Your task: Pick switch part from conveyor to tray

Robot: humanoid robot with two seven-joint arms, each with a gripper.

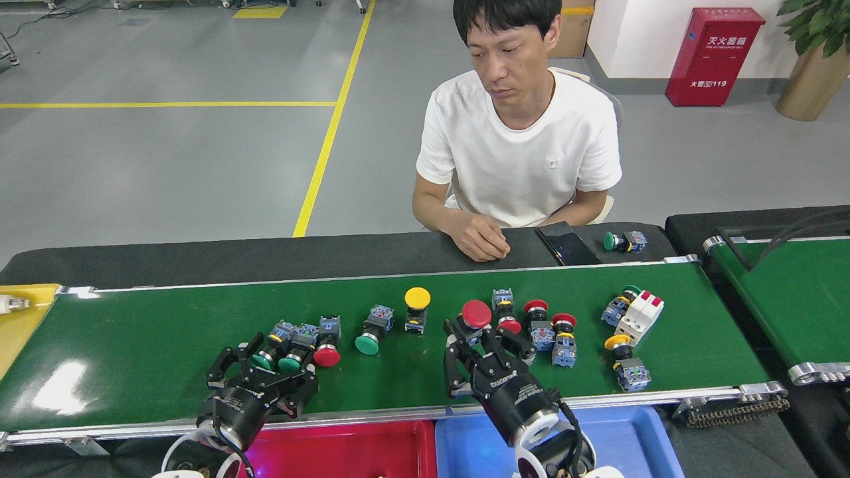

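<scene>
Several push-button switch parts lie in a row on the green conveyor (133, 345). My left gripper (263, 369) is open at the belt's near edge, its fingers spread just in front of two green-capped switches (277, 357) and a red-capped one (327, 352). My right gripper (488, 345) is open too, its fingers on either side of the base of a red mushroom switch (475, 314). It does not look clamped on that switch. The red tray (358, 448) sits below the belt's near rail, between my two arms.
A blue tray (637, 441) adjoins the red one on the right, and a yellow tray (20, 328) is at the far left. A person sits behind the belt with a hand (485, 242), a phone (566, 242) and a green switch (624, 241) on the black bench. A second green belt (797, 299) runs at the right.
</scene>
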